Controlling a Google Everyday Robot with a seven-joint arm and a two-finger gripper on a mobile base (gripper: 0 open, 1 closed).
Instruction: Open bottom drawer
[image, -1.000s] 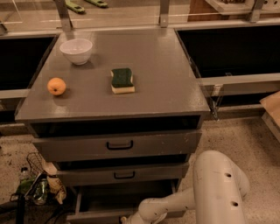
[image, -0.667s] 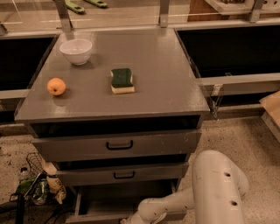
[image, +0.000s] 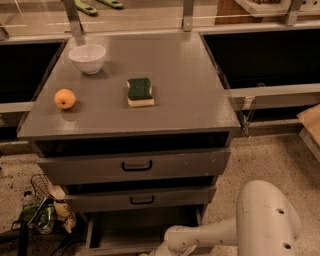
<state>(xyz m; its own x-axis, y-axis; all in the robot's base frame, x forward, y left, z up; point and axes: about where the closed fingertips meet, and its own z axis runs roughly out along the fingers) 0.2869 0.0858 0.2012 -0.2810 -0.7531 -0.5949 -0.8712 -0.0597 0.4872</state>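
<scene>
The bottom drawer (image: 145, 226) stands pulled out, inside showing. The end effector (image: 151, 252) is low at its front edge, mostly cut off; open or closed cannot be told.

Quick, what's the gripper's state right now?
Gripper: cannot be told; it is low at the bottom edge of the view, at the front of the pulled-out bottom drawer.

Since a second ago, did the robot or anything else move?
The arm and the bottom drawer moved: the arm's big white part slid a little to the right and lower. The gripper sits at the picture's bottom edge, by the front of the bottom drawer, mostly cut off. That drawer looks open a little further than before. The bowl, orange and sponge stayed put on the cabinet top.
</scene>
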